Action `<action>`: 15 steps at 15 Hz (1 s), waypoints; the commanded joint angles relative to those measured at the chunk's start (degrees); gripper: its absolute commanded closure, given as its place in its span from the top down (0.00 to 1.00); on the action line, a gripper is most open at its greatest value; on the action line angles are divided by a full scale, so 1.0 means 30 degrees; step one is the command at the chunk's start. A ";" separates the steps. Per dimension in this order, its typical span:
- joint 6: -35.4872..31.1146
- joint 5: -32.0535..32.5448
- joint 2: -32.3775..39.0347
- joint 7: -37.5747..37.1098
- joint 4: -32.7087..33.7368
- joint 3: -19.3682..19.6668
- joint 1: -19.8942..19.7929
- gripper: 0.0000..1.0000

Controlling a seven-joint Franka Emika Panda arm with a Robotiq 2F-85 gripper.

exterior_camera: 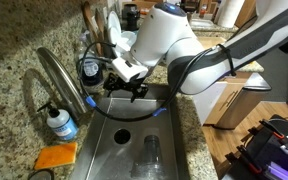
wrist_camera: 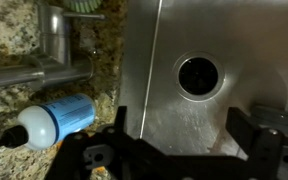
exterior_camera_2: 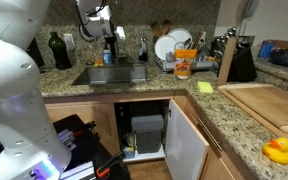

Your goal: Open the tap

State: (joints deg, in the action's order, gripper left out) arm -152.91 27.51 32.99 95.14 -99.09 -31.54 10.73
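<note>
The tap (exterior_camera: 62, 78) is a tall brushed-steel gooseneck rising from the granite beside the sink; its base and spout also show in the wrist view (wrist_camera: 54, 45). My gripper (exterior_camera: 127, 88) hangs over the steel sink (exterior_camera: 104, 150), to the right of the tap and apart from it. In the wrist view its two black fingers (wrist_camera: 189, 135) stand wide apart with only bare sink floor between them. It is open and empty. In an exterior view the gripper (exterior_camera_2: 108, 33) is small, above the sink.
A clear soap bottle with blue label (exterior_camera: 60, 123) stands by the tap base and lies in the wrist view (wrist_camera: 59, 117). An orange sponge (exterior_camera: 56, 157) is at the sink's corner. A glass (exterior_camera: 151, 155) sits in the basin near the drain (wrist_camera: 198, 74). A dish rack (exterior_camera_2: 176, 50) stands beside the sink.
</note>
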 commanded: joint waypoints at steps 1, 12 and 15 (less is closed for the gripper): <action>-0.0188 -0.1504 -0.0149 0.0904 0.0348 0.1362 0.1257 1.00; 0.2977 -0.0725 0.2327 0.4595 0.4558 0.3950 0.2431 1.00; 0.2825 -0.3911 0.4569 0.8549 0.6797 0.2419 0.1220 1.00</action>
State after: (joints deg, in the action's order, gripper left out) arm -145.08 21.95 39.51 111.01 -86.57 -20.66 16.78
